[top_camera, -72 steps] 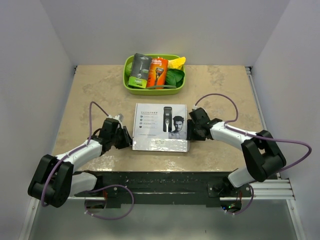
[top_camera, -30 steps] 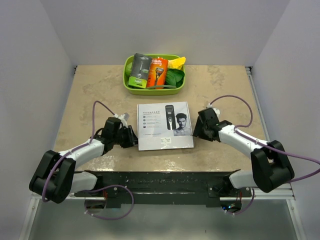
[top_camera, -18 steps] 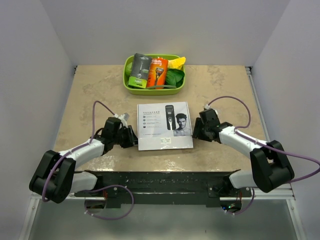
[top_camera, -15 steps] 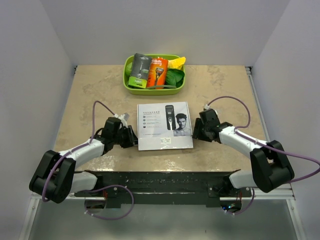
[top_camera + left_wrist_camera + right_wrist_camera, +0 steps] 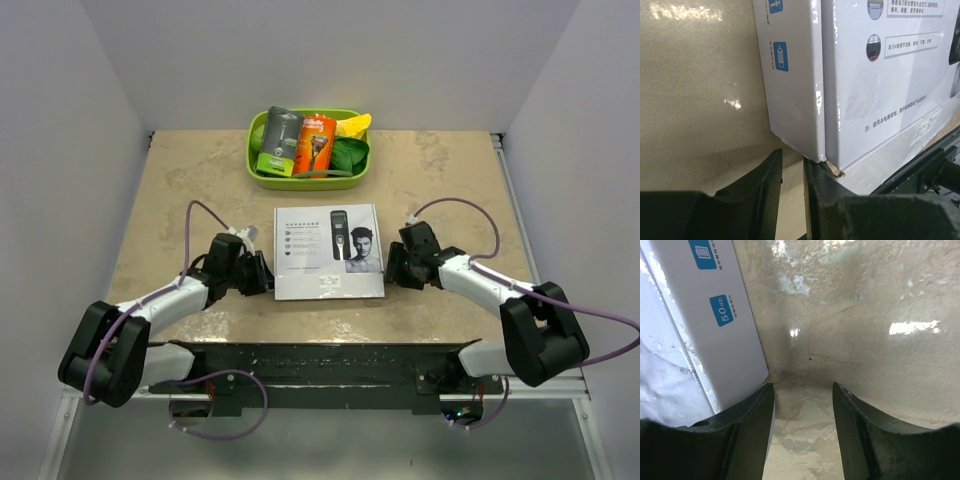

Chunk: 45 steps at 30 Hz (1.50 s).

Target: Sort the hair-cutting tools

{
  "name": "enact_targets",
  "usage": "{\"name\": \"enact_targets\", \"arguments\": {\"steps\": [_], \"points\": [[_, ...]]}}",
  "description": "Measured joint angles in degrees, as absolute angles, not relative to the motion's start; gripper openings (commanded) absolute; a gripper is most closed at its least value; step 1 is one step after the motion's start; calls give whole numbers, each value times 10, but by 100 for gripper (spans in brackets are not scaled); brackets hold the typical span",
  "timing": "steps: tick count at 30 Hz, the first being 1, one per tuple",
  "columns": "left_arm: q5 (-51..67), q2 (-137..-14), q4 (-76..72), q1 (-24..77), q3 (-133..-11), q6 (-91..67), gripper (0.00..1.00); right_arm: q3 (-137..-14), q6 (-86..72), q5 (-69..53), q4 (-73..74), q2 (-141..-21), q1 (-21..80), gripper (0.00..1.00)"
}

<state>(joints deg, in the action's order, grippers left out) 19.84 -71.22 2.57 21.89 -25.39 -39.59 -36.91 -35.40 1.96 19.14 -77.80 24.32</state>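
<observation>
Clipper box (image 5: 329, 252) seems light, stiff, slick; we would take its side edges. Both empty, the left tool (image 5: 793, 159) stands narrow, the right tool (image 5: 802, 387) wider.

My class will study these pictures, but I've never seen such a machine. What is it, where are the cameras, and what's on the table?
This robot's left arm and right arm are bolted at a table's near edge. One camera looks down from above; one sits on each wrist. Between the arms lies a white box picturing a hair clipper. A green tub at the far edge holds razor packs. The left jaws stand slightly apart at the box's corner, the right jaws wider beside its other side. Neither holds anything.
</observation>
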Motion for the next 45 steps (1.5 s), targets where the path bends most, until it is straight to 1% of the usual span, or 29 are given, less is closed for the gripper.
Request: {"name": "enact_targets", "arguments": {"steps": [11,24,40,45], "points": [[163,-693,85,219,-278,-376,29,-362,-360,-10,189,-768,244,54],[156,-691,100,219,-282,-364,31,-362,-368,-10,193,-755,244,55],[130,-680,127,219,-265,-357,30,-361,-376,41,229,-723,247,55],[127,-675,131,219,-265,-358,30,-362,-375,53,252,-690,248,55]]}}
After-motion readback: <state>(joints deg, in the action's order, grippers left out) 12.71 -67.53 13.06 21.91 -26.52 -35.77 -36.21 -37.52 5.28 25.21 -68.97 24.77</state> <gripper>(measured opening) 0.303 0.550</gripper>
